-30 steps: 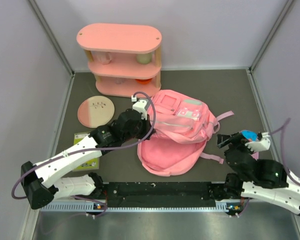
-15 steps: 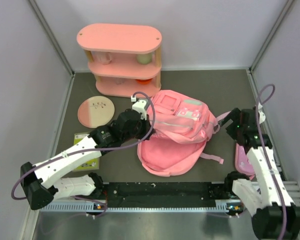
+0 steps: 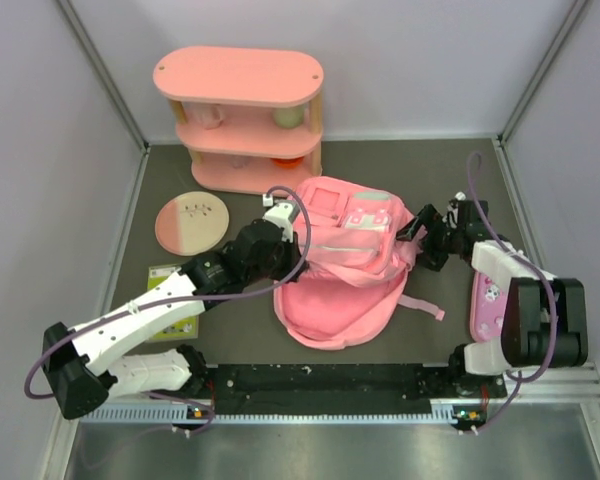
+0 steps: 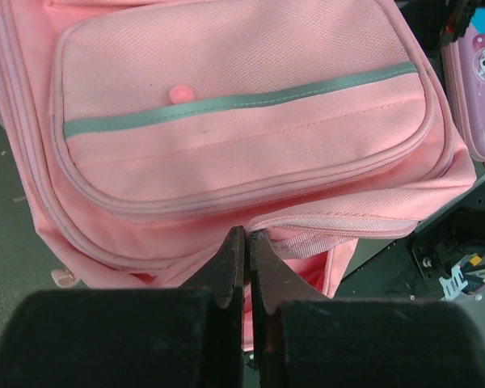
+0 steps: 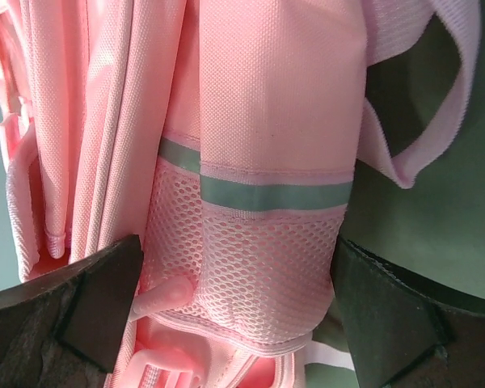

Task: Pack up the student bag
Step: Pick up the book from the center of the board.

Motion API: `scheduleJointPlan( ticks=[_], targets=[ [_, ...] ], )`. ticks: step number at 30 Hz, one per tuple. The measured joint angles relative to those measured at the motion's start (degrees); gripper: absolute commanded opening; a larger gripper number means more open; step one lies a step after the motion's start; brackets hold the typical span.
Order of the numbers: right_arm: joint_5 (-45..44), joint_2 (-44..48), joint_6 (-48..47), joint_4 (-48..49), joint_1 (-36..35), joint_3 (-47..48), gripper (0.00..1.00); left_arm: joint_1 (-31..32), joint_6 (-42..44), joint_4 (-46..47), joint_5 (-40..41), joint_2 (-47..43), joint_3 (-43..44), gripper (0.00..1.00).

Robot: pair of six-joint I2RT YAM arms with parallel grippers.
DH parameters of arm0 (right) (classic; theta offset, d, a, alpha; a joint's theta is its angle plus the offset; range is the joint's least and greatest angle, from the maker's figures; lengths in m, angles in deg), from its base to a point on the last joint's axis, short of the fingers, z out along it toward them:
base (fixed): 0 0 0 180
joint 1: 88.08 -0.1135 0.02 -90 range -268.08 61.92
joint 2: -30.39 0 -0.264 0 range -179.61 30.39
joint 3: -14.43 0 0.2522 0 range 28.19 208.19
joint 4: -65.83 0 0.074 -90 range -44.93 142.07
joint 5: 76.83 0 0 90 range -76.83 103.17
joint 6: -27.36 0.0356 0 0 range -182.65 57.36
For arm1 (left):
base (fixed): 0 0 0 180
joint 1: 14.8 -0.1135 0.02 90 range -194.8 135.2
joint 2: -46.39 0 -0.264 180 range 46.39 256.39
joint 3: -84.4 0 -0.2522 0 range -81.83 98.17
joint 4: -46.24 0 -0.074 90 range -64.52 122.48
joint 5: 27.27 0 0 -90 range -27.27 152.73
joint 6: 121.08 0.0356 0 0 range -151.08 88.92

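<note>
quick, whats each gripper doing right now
left gripper: closed, pinching an edge of the student bag.
right gripper: open, jaws either side of the bag's mesh side pocket, not gripping.

On my left wrist feed the student bag [image 4: 242,105] fills nearly the whole picture, its pink front pocket [image 4: 250,81] facing me with a grey strip [image 4: 250,99] running across it on a slight slant. A small pink tab [image 4: 178,94] sits just above that strip. The left gripper [image 4: 246,241] comes up from the bottom edge, its black jaws pressed tightly together, tips against the seam under the pocket; I cannot tell whether any fabric is nipped between them. Dark worktop [image 4: 0,186] shows at the left. At the top right lies a flat purple case [image 4: 478,89] with a cartoon print, beside the bag.
</note>
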Motion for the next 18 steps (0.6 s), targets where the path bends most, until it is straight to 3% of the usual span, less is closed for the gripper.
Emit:
scheduleJointPlan(
  ticks=[6, 7, 9, 10, 12, 14, 18],
  targets=[
    [0.33, -9.29, -0.74, 0.70, -3.45, 10.64, 0.98, -0.13, -0.13, 0.09, -0.15, 2.29, 0.35, 0.00],
    [-0.79, -9.38, -1.22, -0.07, -3.56, 11.72, 0.99, -0.13, -0.22, 0.15, -0.31, 2.89, 0.55, 0.05],
    [-3.45, -9.14, -2.49, -2.38, -3.67, 13.73, 0.99, -0.13, -0.37, 0.44, -0.94, 4.04, 0.87, 0.25],
    [-5.16, -8.85, -3.26, -3.54, -3.67, 14.80, 0.99, -0.11, -0.63, 0.48, -1.29, 4.50, 0.94, 0.47],
    [-8.85, -7.67, -5.14, -6.32, -3.65, 16.94, 0.99, -0.15, -0.90, 0.11, -1.40, 4.85, 0.98, 0.48],
    [-12.61, -5.46, -6.64, -8.48, -3.61, 18.27, 0.99, -0.26, -1.20, -0.37, -1.25, 4.72, 0.98, 0.69],
    [-17.14, 3.50, -8.48, -10.08, -2.21, 18.78, 0.99, -0.46, -0.98, -1.07, 0.26, 3.30, 0.96, 0.91]
  ],
)
